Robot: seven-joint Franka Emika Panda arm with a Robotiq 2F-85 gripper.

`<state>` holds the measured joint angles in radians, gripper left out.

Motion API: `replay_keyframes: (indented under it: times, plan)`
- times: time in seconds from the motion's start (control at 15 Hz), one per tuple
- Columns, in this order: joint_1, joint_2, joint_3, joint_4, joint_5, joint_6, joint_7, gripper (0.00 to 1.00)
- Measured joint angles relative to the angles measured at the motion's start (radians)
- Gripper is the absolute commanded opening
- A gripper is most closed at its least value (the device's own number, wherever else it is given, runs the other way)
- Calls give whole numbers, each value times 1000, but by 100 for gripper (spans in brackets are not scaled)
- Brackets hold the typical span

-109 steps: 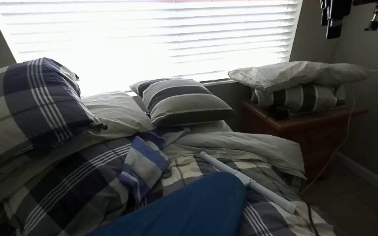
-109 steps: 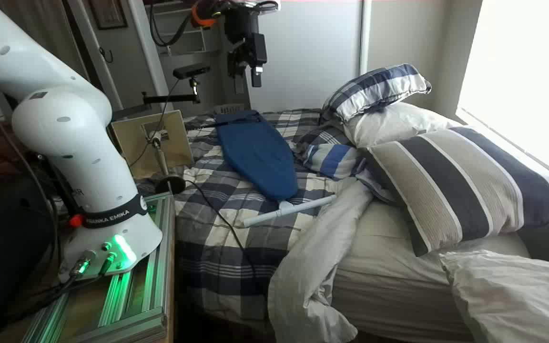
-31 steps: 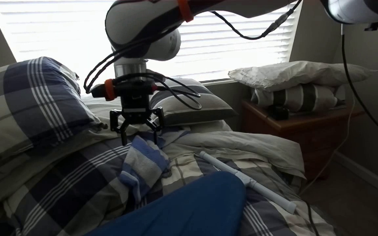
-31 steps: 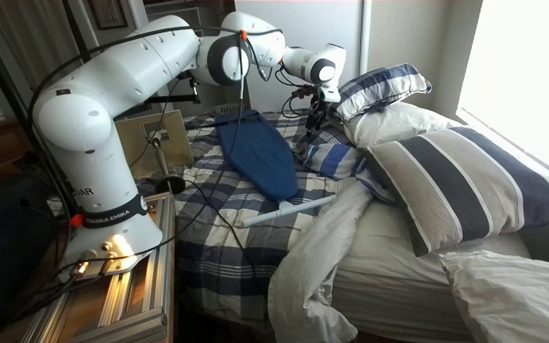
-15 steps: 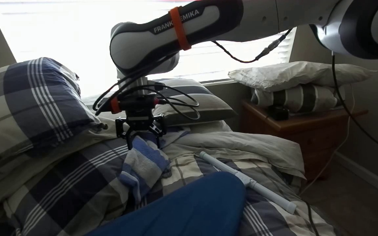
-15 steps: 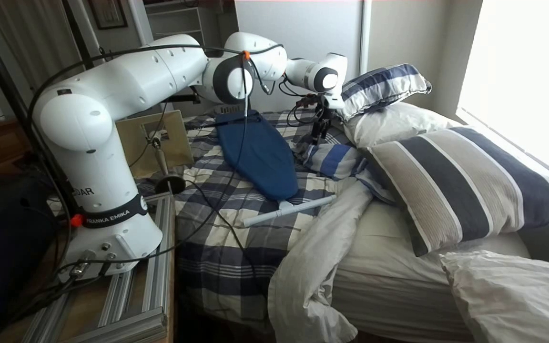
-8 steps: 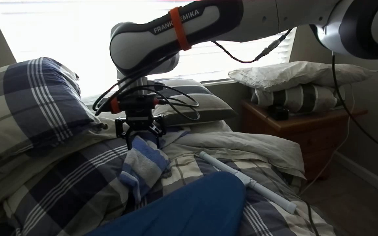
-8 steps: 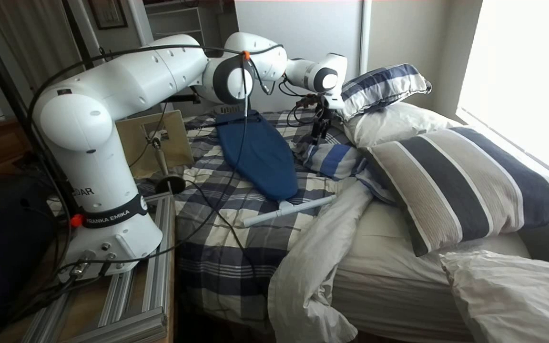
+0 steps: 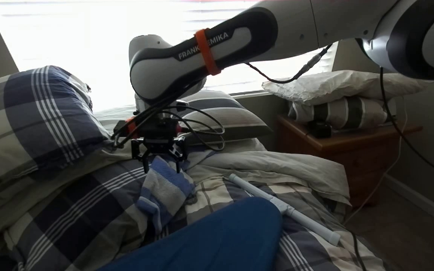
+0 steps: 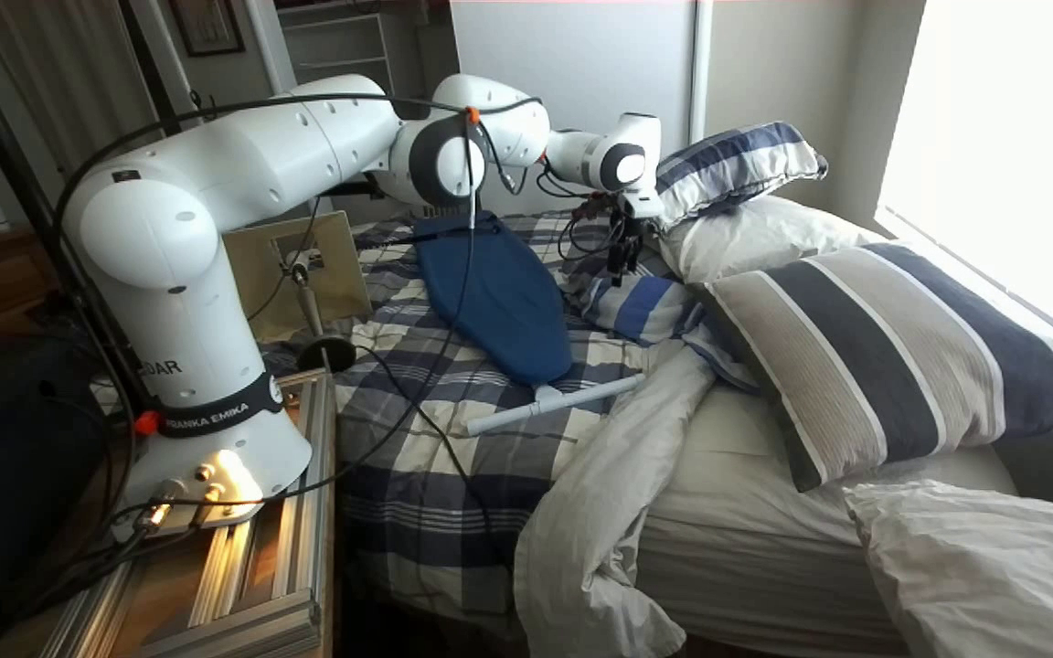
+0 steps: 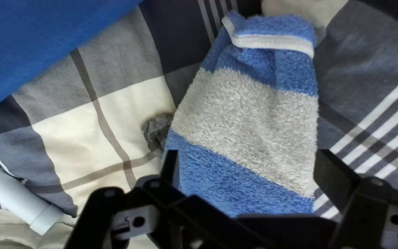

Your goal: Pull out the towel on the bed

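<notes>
- Board (image 9: 217, 233), blue-covered, is lying nearest, on the bed (image 10: 746, 548).
- Towel (image 9: 164, 188), blue-and-white striped, is resting on plaid bedding (image 9: 70, 222).
- End effector (image 9: 162, 168) is hanging just over it, released, jaws standing apart; contact unclear.
- Striped pillow (image 9: 241, 122) is lying beyond.

Beyond the pincer (image 9: 162, 168), glare burned the window (image 9: 89, 49) white; well apart from the pincer, the floor (image 9: 401, 229) lay dim and an amber glow lit the arm's base (image 10: 252, 471). Beneath the pincer, the wrist view showed the towel (image 11: 254, 121) in crisp focus, evenly lit.
</notes>
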<state>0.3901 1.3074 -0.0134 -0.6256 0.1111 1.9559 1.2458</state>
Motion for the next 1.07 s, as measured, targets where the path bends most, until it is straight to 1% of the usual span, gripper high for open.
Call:
replay_keyframes:
  times: [0.2,0.4,0.53,0.67,0.73,0.8,0.93,1.07]
  plan:
    - [11,25,-18,0,-8,111,-2,100]
    - [19,45,-22,0,-8,172,-9,100]
    - [20,51,-21,0,-8,141,-9,100]
    - [20,52,-22,0,-8,77,-9,100]
    - [20,52,-24,0,-8,47,-9,75]
    - [20,52,-28,0,-8,22,-9,74]
    - [21,52,-42,0,-10,-7,-7,59]
    - [23,52,-59,1,-14,-9,2,44]
